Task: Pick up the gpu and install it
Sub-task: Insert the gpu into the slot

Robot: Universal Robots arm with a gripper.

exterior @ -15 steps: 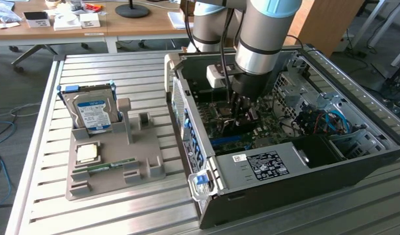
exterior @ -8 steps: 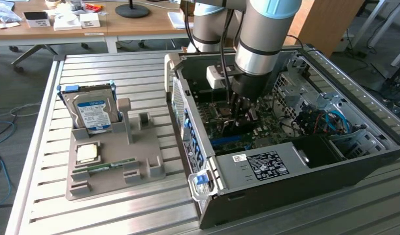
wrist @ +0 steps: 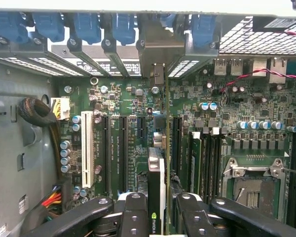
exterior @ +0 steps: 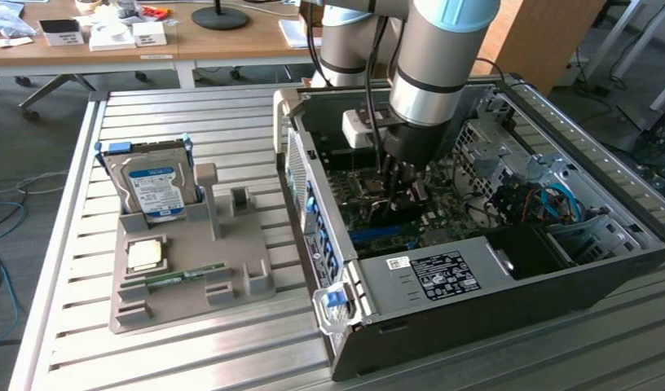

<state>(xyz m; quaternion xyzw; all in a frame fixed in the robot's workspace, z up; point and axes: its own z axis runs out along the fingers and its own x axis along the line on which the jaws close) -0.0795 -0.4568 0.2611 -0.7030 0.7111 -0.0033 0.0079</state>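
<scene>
Black gripper (wrist: 160,213) holding one gpu (wrist: 157,177), over one green motherboard (wrist: 237,106)

Table watch from my remote station: slatted metal table (exterior: 147,358), two loads on it

I see silver ribs running the table's length; a grey moulded holder (exterior: 186,311) sits flat on them toward the exterior view's left; an open computer case (exterior: 474,330) lies on its side toward the exterior view's right, open face up; the two are near but apart, bare ribs between.
</scene>
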